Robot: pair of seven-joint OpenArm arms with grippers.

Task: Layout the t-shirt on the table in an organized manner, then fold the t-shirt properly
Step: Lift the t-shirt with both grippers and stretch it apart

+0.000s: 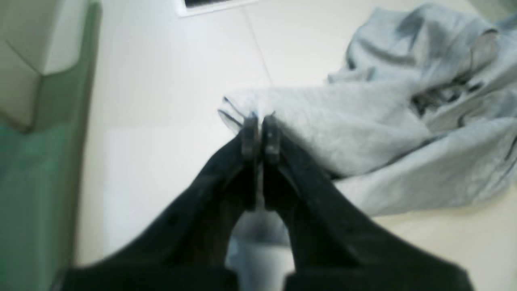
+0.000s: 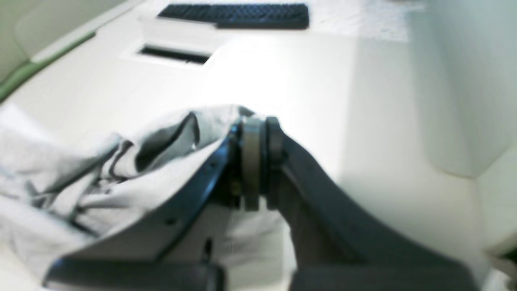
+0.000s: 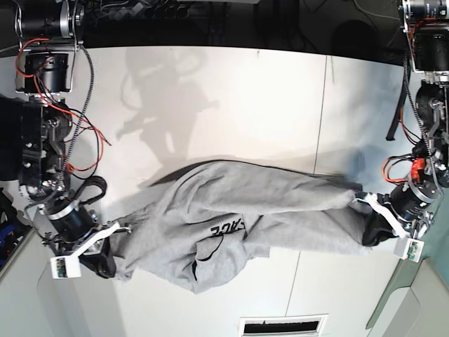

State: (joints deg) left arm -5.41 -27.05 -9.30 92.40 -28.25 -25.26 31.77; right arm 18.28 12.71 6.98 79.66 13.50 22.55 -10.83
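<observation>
The light grey t-shirt (image 3: pixel 238 210) is stretched in a crumpled band across the white table (image 3: pixel 245 91), with black lettering showing near its middle. At the base view's right end, my left gripper (image 3: pixel 366 210) is shut on one edge of the cloth. The left wrist view shows that gripper (image 1: pixel 260 121) pinching a hem of the t-shirt (image 1: pixel 363 125) well above the table (image 1: pixel 169 101). My right gripper (image 3: pixel 119 235) is shut on the opposite end at the base view's left. In the right wrist view this gripper (image 2: pixel 258 125) clamps a fold of the t-shirt (image 2: pixel 80 178).
A cable slot (image 3: pixel 280 326) is cut into the table near its front edge and appears as a slot (image 2: pixel 173 54) in the right wrist view, with a dark keyboard (image 2: pixel 234 16) beyond it. A green floor strip (image 1: pixel 32 182) runs past the table's edge.
</observation>
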